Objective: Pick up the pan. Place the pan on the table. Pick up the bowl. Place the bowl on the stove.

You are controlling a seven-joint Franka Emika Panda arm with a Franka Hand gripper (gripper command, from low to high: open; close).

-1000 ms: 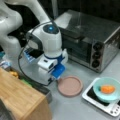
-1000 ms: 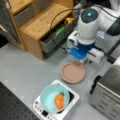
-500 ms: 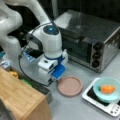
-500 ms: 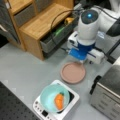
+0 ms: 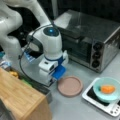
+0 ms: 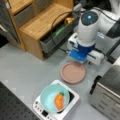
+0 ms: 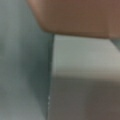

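Bowl (image 5: 107, 90) sits on the stove (image 5: 110, 106), lower right of frame in a front view; lower centre (image 6: 55, 98) in a front view, with the stove (image 6: 71, 106) under it. Orange item (image 6: 59, 101) lies inside the bowl. Bowl looks settled on the black glass, slightly off toward one corner.

Pan (image 5: 70, 86) rests flat on the table (image 5: 75, 110), lower centre in a front view, just beside the stove's corner but apart from it. Same in a front view: pan (image 6: 73, 72) at centre, table (image 6: 22, 70) bare to its left. The white handle does not show from either angle.

Gripper (image 5: 58, 75) is low, just behind the pan's far rim, under the white wrist housing. In a front view it shows as a blue block (image 6: 78, 57) right above the pan's upper edge. Fingers hidden by the housing: cannot tell whether open or clamped on the rim. Wrist view is filled at top by a pink surface, likely the pan (image 7: 75, 15), very close.

Judgement: the pan is still to be picked up and placed, and the arm is nearest the pan. Any lift ought to go straight up so the pan is not dragged toward the stove.

Farther back: wooden shelf unit (image 6: 37, 25) upper left, silver toaster oven (image 5: 92, 37) upper right.
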